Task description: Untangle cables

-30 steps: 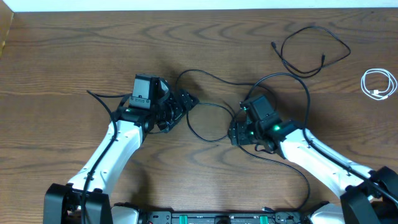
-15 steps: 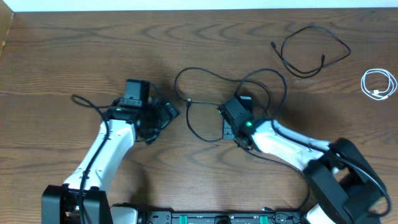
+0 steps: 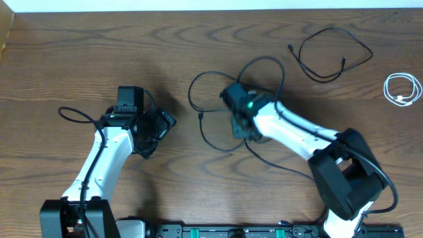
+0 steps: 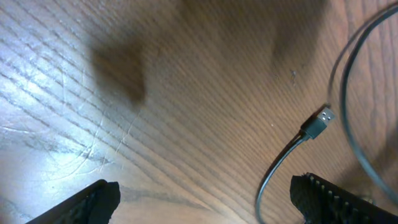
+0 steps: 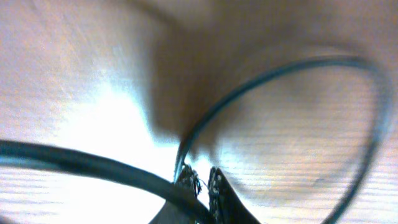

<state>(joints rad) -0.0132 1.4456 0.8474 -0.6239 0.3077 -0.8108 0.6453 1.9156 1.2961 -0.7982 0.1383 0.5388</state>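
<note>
A long black cable [image 3: 213, 141] lies in loose loops at the table's middle, and its USB plug [image 3: 200, 117] points towards the back. My right gripper [image 3: 238, 127] is down on these loops. In the right wrist view it [image 5: 202, 177] is shut on the black cable [image 5: 261, 78], which arcs away from the fingertips. My left gripper [image 3: 162, 132] stands open to the left of the loops, holding nothing. Its wrist view shows the plug [image 4: 319, 120] ahead of the open gripper [image 4: 208, 205]. A second black cable [image 3: 330, 53] lies at the back right. The white cable [image 3: 403, 89] is coiled at the far right.
The wooden table [image 3: 79, 59] spreads around both arms. A thicker black wire [image 3: 69, 114] trails from the left arm. The right arm's wire [image 3: 291, 170] runs towards the front edge. A pale strip [image 3: 198, 5] borders the far side.
The right gripper has shut and has moved left and towards the back. The left arm has drawn back to the left, still open.
</note>
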